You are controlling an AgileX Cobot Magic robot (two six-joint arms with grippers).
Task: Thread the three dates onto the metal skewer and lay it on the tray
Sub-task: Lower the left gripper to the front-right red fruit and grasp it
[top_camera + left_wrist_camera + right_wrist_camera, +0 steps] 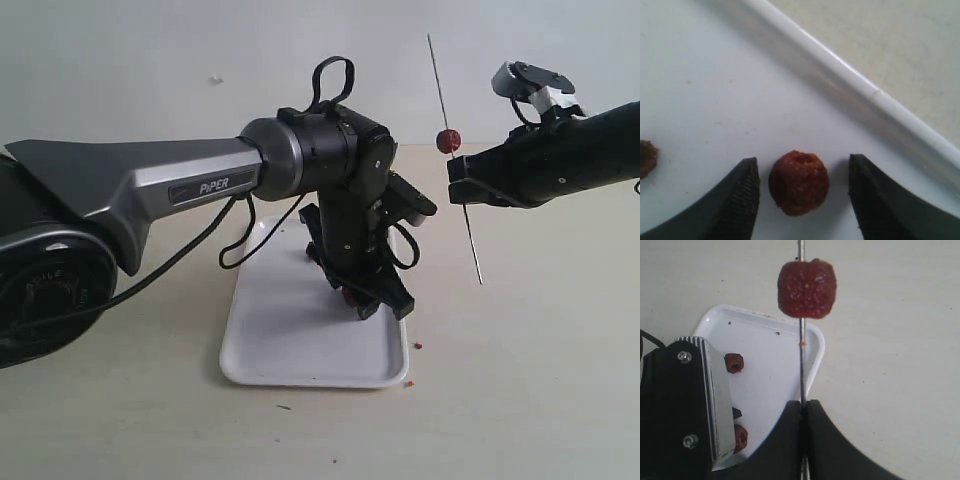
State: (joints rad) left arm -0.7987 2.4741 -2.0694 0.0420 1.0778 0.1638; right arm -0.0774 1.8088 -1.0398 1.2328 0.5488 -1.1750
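My right gripper point(462, 190) point(802, 405) is shut on the metal skewer point(470, 240) point(801, 360), held nearly upright to the right of the tray point(290, 350). One date point(449, 139) point(807, 288) is threaded on the skewer above the fingers. My left gripper point(380, 300) point(802, 180) is down on the tray, open, its two fingers on either side of a second date point(799, 182) without touching it. A third date point(647, 158) point(734, 362) lies further along the tray point(740, 90) point(770, 365). The date between the left fingers also shows partly in the right wrist view point(740, 438).
The left arm point(200, 180) reaches across the scene over the tray. Tiny reddish crumbs point(418, 346) lie on the table by the tray's right edge. Beige tabletop surrounds the tray.
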